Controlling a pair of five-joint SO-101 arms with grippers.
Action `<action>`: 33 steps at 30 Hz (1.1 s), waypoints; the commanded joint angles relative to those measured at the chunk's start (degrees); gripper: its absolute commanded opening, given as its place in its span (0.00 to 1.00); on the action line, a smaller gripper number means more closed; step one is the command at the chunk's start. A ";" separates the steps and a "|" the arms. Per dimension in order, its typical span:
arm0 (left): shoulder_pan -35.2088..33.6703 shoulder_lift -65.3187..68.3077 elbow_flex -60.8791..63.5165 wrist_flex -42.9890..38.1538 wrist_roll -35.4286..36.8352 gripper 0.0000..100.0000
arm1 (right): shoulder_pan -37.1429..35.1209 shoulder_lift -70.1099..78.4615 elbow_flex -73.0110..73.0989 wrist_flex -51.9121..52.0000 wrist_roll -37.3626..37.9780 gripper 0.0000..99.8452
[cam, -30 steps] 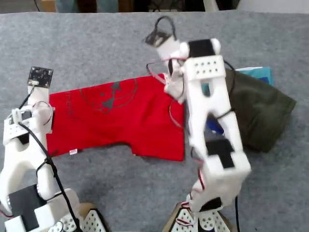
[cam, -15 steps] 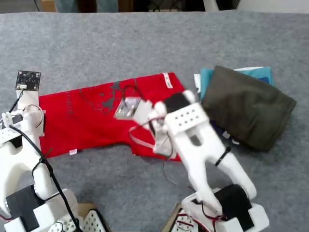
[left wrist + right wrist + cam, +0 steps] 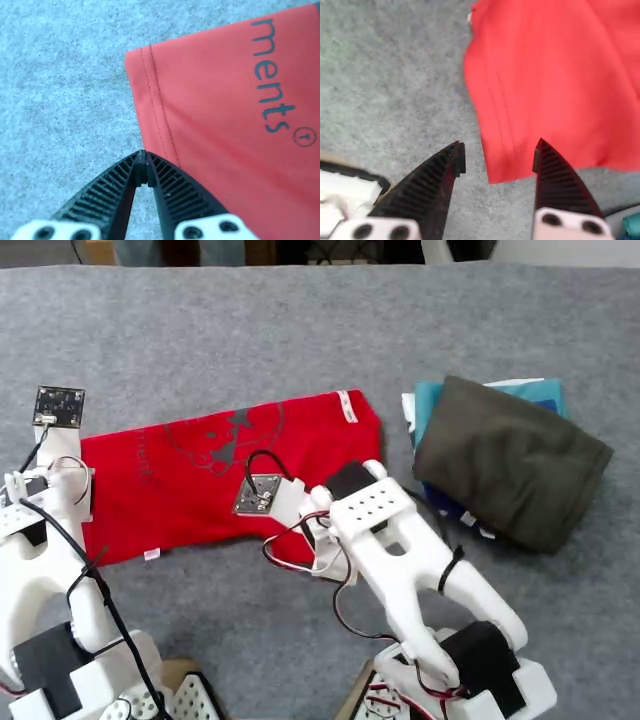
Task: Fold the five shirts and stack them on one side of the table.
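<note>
**High:** red shirt (image 3: 220, 475) lies flat on grey table (image 3: 200, 330), folded in half lengthwise. Left arm (image 3: 45, 560) is at one short end of it. Right arm (image 3: 400, 550) is over the opposite near corner, and its wrist covers its own jaws here, so opening not readable from this cam. Stack of folded shirts sits well away from left arm's jaws, on the far side of right arm. Olive shirt (image 3: 510, 460) is on top w/ teal shirt (image 3: 540, 390) peeking out under it. Stack is just beside red shirt's end, thin strip of table between.

**Left wrist:** left gripper (image 3: 142, 156) jaws are closed, tips pressed together w/ hairline gap at most. Tips sit right on the red shirt's hem edge. Shirt corner is ahead of the tips, and the double stitch line runs from that corner back toward them. Cloth carries on under one finger; bare table is on the other finger's side. Dark print is on the cloth further out past the tips. Can't tell if any cloth is actually pinched.

**Right wrist:** right gripper (image 3: 498, 144) jaws are wide apart, holding nothing. Red shirt corner sits inside the gap, behind the tip line. Hem edge runs out ahead between the two tips, closer to one finger, so cloth fills most of the gap. Rest of shirt spreads away beyond the tips. Can't tell if either tip touches cloth. Table is on the outer side of the other finger.
</note>
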State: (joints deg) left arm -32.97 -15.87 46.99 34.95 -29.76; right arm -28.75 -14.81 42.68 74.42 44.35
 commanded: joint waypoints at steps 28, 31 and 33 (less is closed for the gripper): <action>-0.57 -1.85 -2.15 0.35 0.70 0.03 | 5.45 23.16 -4.35 -16.62 4.75 0.01; -0.57 -1.85 -2.15 0.35 0.70 0.03 | 6.33 23.69 -6.46 -16.62 4.75 0.02; -0.57 -1.85 -2.33 0.35 0.70 0.03 | 6.77 23.69 -8.48 -15.91 4.66 0.01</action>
State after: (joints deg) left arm -32.97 -15.87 46.99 34.95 -29.76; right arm -22.51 6.55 36.18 59.03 48.57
